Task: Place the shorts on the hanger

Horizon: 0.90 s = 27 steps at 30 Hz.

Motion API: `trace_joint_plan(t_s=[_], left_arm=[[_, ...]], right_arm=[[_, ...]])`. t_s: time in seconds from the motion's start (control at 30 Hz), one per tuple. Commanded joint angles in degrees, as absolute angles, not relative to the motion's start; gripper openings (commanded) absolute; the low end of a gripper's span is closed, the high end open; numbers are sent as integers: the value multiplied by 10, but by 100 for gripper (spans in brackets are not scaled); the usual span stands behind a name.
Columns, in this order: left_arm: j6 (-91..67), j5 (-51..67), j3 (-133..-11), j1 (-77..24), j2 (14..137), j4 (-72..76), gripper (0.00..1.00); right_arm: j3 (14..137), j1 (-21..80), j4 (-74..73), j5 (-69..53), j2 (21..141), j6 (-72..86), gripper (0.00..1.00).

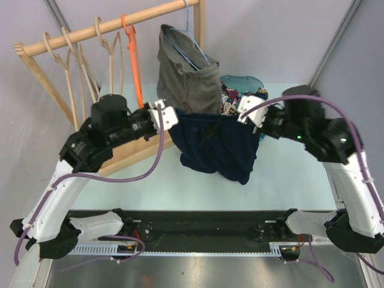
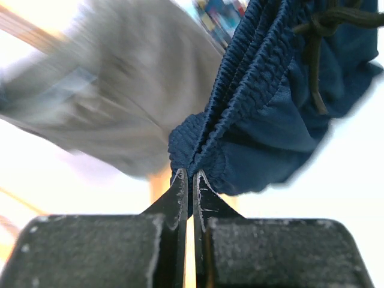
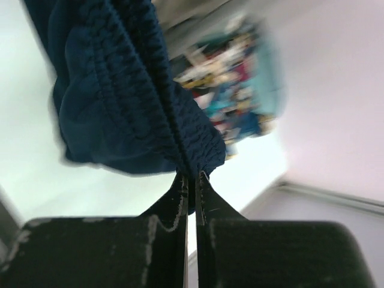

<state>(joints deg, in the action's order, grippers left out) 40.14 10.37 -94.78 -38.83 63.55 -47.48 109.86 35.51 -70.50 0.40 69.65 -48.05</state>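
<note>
The shorts hang stretched between both grippers: their ribbed elastic waistband runs from the left gripper toward 3 o'clock to the right gripper, soft navy cloth sagging toward 6 o'clock. Both arms reach inward, elbows out, each pair of jaws pinched tight on a waistband corner. The thin orange hanger hangs from the wooden rail at 11 o'clock of the left gripper.

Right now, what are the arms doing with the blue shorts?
Left gripper and right gripper shut on blue shorts, waistband ends. Shorts hang spread between them. Orange hanger on rail, grey shorts hanging beside it.
</note>
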Motion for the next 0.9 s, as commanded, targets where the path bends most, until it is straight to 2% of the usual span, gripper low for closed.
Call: trace_joint_plan(t_s=[0.0, 0.13, 0.37, 0.47, 0.53, 0.6, 0.63, 0.7, 0.73, 0.8, 0.83, 0.87], left_arm=[[360, 69, -868, -383, 614, -501, 0], [315, 61, -740, -383, 616, -439, 0], [332, 54, -515, -384, 606, -255, 0], [354, 75, -436, -387, 609, -199, 0], [356, 76, -405, -396, 625, -178, 0], [352, 84, -402, -402, 643, -174, 0], [350, 90, -404, -403, 649, -176, 1], [351, 105, -410, -403, 663, -195, 12], [357, 128, -422, -403, 663, -209, 31], [380, 162, -444, -403, 650, -274, 49], [380, 192, -465, -403, 637, -310, 60], [380, 205, -475, -402, 623, -325, 64]], right_arm=[[971, 359, -699, -16, 681, -428, 0], [849, 359, -625, -14, 690, -418, 0], [729, 351, -534, -58, 750, -425, 0], [686, 348, -488, -74, 776, -418, 10], [672, 347, -465, -95, 798, -418, 23], [670, 351, -453, -106, 822, -422, 24], [669, 358, -454, -110, 830, -424, 29], [670, 366, -475, -114, 839, -434, 39], [670, 368, -482, -113, 838, -432, 47], [674, 367, -496, -110, 825, -415, 63], [679, 365, -500, -110, 802, -409, 67], [685, 359, -507, -111, 783, -402, 71]])
